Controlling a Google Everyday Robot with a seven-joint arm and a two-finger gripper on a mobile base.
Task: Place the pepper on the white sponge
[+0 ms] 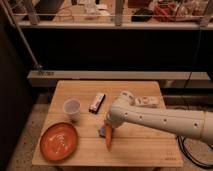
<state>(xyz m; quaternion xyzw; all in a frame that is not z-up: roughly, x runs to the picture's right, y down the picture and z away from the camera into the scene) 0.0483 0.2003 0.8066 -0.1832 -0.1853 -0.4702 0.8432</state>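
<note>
The pepper [108,140] is slim and orange-red and points tip-down over the front middle of the wooden table [145,150]. My gripper [106,131], at the end of the white arm [160,120] reaching in from the right, is part open at the pepper's upper end. The white sponge [97,102], a small rectangular block with a dark side, lies on the table behind and slightly left of the gripper, apart from it.
A white cup [72,109] stands at the left of the table. A round orange plate [59,141] lies at the front left. A small white object [146,101] sits at the back right near the arm. Dark floor surrounds the table.
</note>
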